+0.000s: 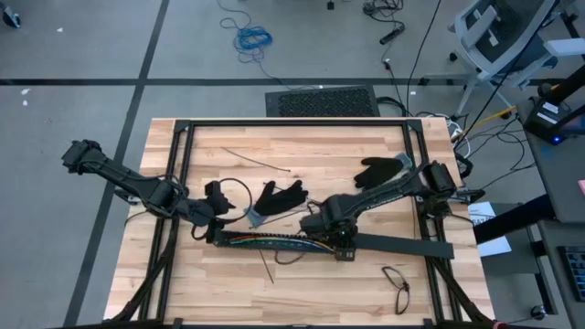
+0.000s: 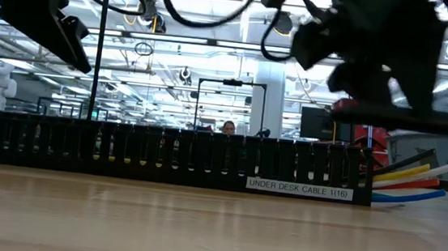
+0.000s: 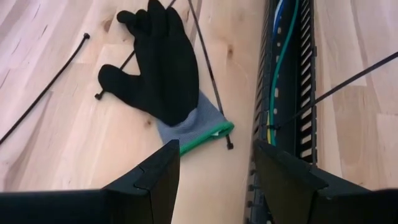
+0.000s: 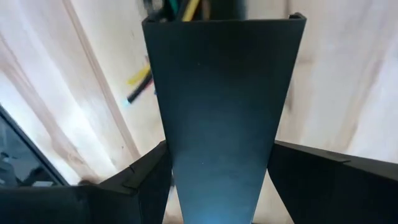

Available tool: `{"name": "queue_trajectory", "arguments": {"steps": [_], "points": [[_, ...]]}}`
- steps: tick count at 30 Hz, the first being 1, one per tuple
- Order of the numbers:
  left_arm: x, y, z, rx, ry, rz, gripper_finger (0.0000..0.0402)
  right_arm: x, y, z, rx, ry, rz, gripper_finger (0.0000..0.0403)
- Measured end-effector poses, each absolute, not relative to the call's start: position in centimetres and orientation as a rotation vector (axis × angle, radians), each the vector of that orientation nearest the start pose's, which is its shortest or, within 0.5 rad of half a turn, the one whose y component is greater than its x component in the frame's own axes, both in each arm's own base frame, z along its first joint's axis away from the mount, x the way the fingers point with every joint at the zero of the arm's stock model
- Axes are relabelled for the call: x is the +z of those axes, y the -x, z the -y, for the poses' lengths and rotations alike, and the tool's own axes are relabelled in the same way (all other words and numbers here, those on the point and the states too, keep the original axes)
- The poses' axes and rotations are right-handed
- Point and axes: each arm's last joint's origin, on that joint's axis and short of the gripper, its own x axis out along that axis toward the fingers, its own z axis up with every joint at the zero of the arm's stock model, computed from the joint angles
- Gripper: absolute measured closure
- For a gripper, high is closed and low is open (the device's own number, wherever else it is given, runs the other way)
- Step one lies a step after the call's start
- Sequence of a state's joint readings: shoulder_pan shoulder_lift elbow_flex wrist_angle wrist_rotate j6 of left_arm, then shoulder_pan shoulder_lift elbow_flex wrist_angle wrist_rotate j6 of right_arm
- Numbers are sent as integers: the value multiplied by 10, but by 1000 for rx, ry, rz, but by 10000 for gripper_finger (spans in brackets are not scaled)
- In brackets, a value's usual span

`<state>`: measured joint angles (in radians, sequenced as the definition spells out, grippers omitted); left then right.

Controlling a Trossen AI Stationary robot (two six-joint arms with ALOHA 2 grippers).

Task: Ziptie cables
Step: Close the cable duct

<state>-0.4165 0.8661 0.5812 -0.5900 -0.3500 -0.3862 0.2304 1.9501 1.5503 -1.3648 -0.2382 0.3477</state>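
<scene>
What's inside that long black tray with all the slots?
Coloured cables, green, blue and yellow, run along inside the slotted tray. A flat black lid is held up in the air by the right gripper.

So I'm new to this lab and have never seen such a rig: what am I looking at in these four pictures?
Two dark robot arms work at a wooden table. One picture looks down from above, one looks level across the tabletop, and two come from cameras on the wrists. On the table lie a slotted black cable tray holding coloured cables, two black gloves, and thin zip ties. The left gripper hangs open beside the tray. The right gripper clamps a flat black cover strip.
</scene>
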Motion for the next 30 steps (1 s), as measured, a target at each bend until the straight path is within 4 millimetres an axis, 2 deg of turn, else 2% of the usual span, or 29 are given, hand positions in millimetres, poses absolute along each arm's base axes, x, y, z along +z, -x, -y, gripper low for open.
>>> {"name": "queue_trajectory", "arguments": {"steps": [3, 7, 18, 26, 30], "points": [[221, -153, 57, 92, 42, -795, 201, 204, -333, -90, 6, -262, -1839, 172], [221, -153, 56, 98, 42, -795, 201, 200, -332, -92, 4, -262, -1827, 172], [221, -153, 56, 105, 78, -800, 201, 199, -336, -96, -12, -336, -1793, 172], [221, -153, 56, 110, 95, -800, 201, 199, -330, -115, 8, -338, -1809, 172], [221, -153, 56, 110, 95, -801, 201, 199, -331, -115, -45, -326, -1793, 172]]}}
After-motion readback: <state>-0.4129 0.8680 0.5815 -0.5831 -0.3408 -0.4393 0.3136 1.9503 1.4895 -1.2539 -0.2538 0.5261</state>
